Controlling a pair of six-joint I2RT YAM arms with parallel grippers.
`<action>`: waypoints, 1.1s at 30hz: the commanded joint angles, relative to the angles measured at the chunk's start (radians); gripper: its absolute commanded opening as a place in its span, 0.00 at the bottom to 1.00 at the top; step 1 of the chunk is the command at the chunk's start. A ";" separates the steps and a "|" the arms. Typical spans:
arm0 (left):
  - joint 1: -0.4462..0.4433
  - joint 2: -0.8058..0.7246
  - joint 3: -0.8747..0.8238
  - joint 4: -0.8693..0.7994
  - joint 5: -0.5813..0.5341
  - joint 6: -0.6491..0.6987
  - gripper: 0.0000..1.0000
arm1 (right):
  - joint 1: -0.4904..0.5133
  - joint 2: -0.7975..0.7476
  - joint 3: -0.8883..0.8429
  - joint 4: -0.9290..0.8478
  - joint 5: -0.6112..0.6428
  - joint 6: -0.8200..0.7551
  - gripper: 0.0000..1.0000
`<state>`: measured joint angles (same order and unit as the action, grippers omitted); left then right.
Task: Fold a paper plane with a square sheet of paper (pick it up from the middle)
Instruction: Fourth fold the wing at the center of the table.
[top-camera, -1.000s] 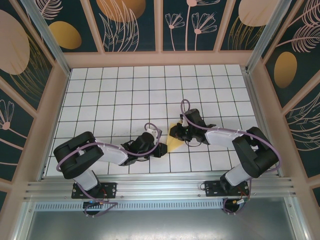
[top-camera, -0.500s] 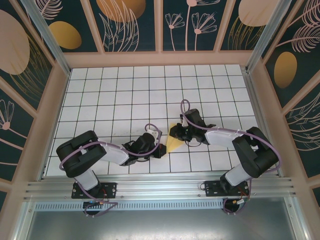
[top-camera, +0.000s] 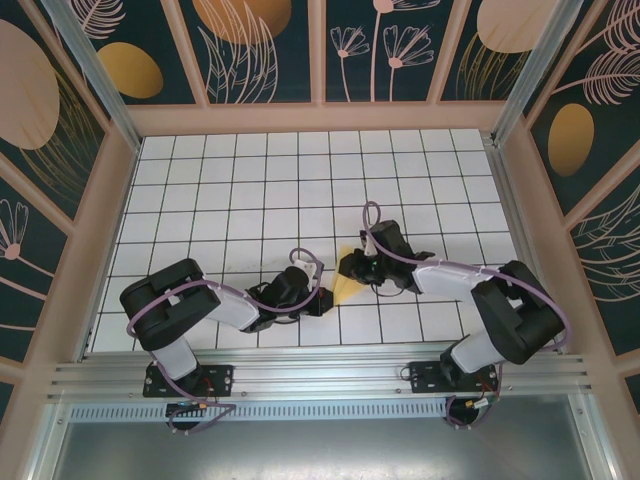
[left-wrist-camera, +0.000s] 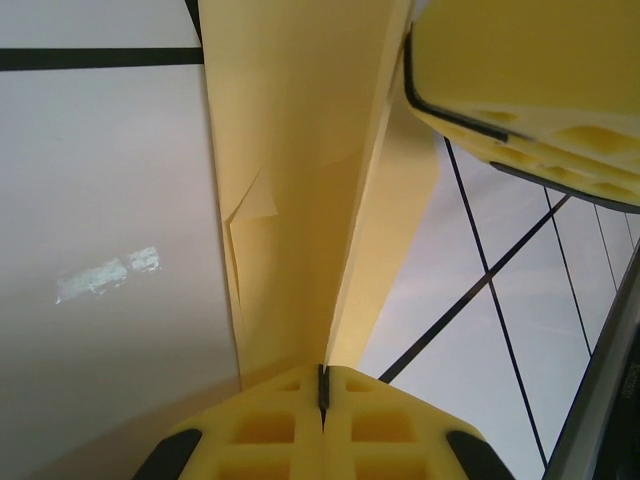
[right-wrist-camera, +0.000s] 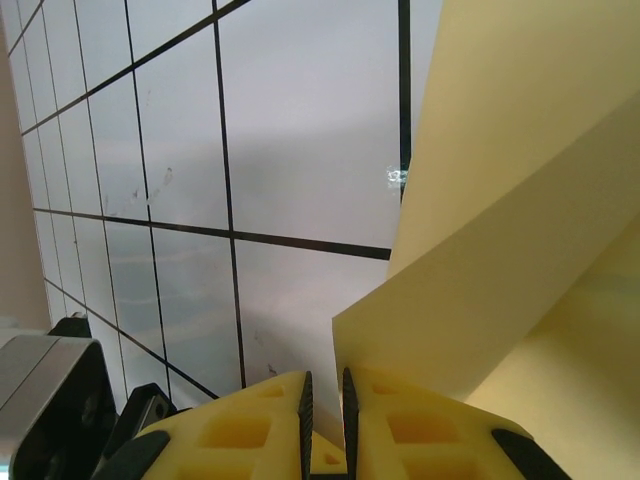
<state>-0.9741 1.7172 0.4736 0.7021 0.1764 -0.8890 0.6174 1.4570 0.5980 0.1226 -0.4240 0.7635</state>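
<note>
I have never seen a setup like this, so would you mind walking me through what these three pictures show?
These are two robot arms bolted at the near edge of a white gridded table, each ending in a two-finger gripper. The wide picture comes from a fixed camera above and behind them. The two close-ups come from a camera on each wrist, looking out between that gripper's own fingers. Between the arms is a partly folded yellow paper, creased lengthwise. The left gripper is shut on its near end. The right gripper is part open at the far end, its jaws a narrow slit apart. It looks like a paper plane midway through folding.
</note>
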 joint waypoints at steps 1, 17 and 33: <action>0.009 0.022 -0.023 -0.005 0.020 -0.025 0.00 | 0.007 -0.052 -0.031 -0.014 0.010 -0.012 0.19; 0.019 0.024 -0.024 0.012 0.047 -0.034 0.10 | 0.014 0.087 0.026 0.035 -0.010 -0.015 0.16; 0.019 -0.032 -0.003 -0.108 -0.003 0.026 0.28 | 0.014 0.087 0.033 0.038 0.004 -0.010 0.16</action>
<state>-0.9615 1.7054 0.4736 0.7181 0.2268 -0.9005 0.6266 1.5356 0.6003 0.1471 -0.4355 0.7635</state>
